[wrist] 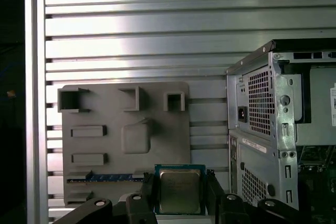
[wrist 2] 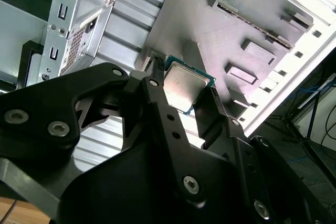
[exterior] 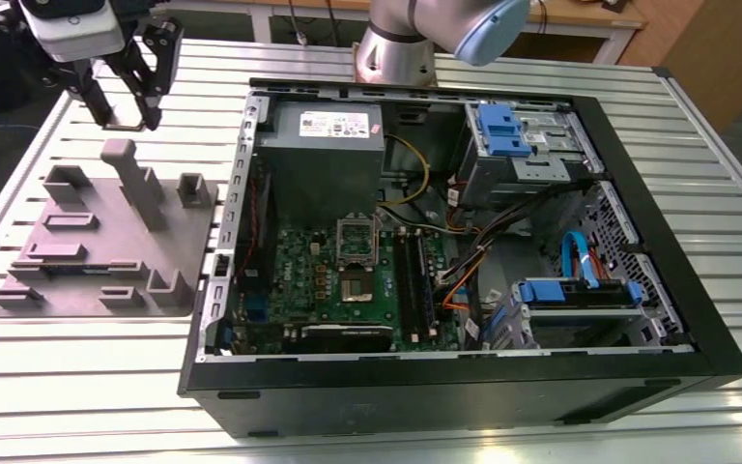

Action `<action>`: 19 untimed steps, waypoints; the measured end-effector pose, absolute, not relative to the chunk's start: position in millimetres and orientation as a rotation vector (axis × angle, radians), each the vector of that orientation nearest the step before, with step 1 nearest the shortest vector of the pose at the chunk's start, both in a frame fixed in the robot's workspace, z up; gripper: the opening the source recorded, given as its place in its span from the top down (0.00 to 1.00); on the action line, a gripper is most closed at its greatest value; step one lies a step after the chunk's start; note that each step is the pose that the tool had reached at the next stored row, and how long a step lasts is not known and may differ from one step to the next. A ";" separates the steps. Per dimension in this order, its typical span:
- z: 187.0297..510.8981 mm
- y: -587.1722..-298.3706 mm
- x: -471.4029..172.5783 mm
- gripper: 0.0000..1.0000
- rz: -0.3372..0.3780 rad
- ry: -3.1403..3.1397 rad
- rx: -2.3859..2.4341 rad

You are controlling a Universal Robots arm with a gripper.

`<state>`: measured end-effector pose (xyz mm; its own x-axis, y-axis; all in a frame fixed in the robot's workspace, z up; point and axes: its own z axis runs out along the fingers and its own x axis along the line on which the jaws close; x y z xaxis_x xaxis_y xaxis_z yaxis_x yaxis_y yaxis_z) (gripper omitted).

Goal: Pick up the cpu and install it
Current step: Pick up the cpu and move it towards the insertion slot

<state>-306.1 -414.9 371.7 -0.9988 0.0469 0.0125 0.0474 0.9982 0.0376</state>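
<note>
Labels seen, no txt legible.
Ext. view: white label w/ small red and dark marks sits on the grey power supply, at 12 o'clock from the motherboard; print too small to read. First wrist view: narrow white strip label on the case rear panel, next to the power inlet; chars can't be made out. Another white label w/ dark marks, partly out of frame, unreadable. The cpu lid carries faint engraved lines, not legible; in the second wrist view glare washes the lid out. No nos., signs or brand marks decipherable elsewhere.
</note>
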 end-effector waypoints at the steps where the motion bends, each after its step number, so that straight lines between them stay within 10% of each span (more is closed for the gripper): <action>1: 371.7 -414.9 -305.8 0.53 -0.059 -3.129 -0.074; 19: 371.7 -414.9 -299.7 0.53 -0.059 -3.129 -0.074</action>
